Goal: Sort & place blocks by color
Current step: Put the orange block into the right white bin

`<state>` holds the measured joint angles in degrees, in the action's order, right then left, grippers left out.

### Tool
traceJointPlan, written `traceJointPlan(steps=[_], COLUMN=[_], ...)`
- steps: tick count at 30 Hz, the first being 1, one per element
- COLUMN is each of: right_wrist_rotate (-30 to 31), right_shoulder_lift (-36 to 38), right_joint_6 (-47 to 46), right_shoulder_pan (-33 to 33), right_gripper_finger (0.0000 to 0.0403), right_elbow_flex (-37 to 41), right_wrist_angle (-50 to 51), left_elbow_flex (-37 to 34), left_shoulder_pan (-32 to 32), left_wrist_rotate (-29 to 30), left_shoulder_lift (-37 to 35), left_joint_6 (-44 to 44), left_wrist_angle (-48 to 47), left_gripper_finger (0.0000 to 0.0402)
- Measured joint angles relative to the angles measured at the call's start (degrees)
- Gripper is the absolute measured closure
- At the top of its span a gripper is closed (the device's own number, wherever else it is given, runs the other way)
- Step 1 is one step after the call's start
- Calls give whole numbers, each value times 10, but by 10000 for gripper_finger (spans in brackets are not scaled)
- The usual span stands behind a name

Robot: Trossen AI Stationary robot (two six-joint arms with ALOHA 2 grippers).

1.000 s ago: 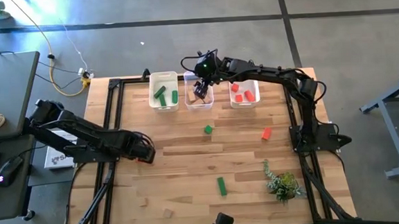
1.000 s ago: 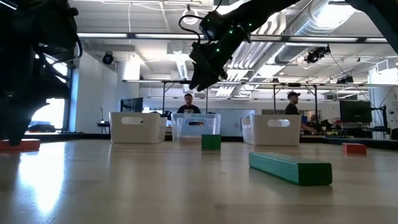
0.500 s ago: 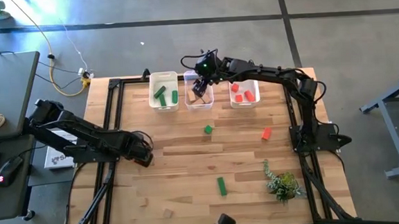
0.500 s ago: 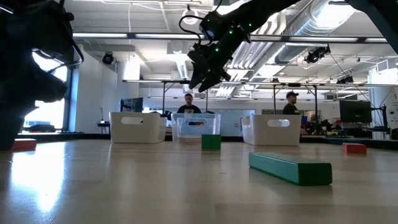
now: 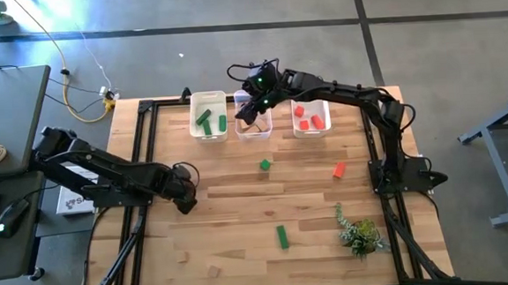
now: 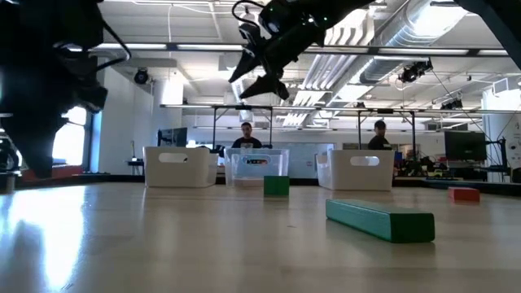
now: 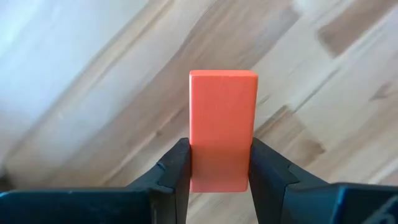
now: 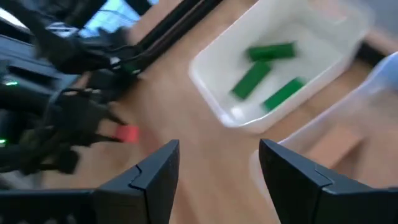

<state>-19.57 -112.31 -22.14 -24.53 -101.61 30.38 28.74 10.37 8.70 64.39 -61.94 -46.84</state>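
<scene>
A red block sits between the fingers of my left gripper, which is shut on it near the table's left side. The same block shows in the right wrist view. My right gripper hangs open with nothing in it above the middle clear bin, high over the table in the low view. Loose on the table lie a green cube, a red block, a green bar and a tan block. My left gripper pinches the red block's two long sides between its two fingers, near one end of the block. The fingers come from above, pointing down, and lie across the block. I cannot tell whether the block is clear of the table.
Three bins stand in a row at the far edge: the left one holds green blocks, the middle one tan wood, the right one red blocks. A small green plant sprig lies near the right front. People stand in the room beyond.
My right gripper has risen above the middle bin and rolled at the wrist, shifting slightly toward the table's left. My left gripper has rolled at the wrist in place around the red block, which no longer shows lying at the left in the low view.
</scene>
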Motion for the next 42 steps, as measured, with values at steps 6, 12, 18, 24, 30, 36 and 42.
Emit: traceJointPlan(steps=[6, 12, 18, 24, 30, 36, 42], right_wrist_rotate=[-45, -46, -33, -31, -31, -22, -1], right_shoulder_lift=[0, 0, 0, 0, 0, 0, 0], right_joint_6=[-83, -138, -169, -169, -191, -220, -255], right_shoulder_pan=[26, 63, 99, 131, 155, 168, 179], right_gripper_finger=[197, 197, 197, 197, 197, 197, 197], right_elbow_flex=[-3, -3, -3, -3, -3, -3, -3], right_wrist_angle=[-5, -13, -15, -16, -15, -11, -11], left_elbow_flex=[45, 87, 121, 148, 173, 189, 195], left_shoulder_pan=[-36, -83, -121, -143, -149, -149, -149], left_wrist_rotate=[32, 27, 20, 1, -6, -5, -4], left_shoulder_lift=[-15, -14, -13, -13, -9, -9, -9], left_joint_6=[116, 252, 369, 495, 605, 684, 726], left_wrist_angle=[8, 51, 87, 116, 125, 125, 134], left_gripper_finger=[303, 303, 303, 303, 303, 303, 303])
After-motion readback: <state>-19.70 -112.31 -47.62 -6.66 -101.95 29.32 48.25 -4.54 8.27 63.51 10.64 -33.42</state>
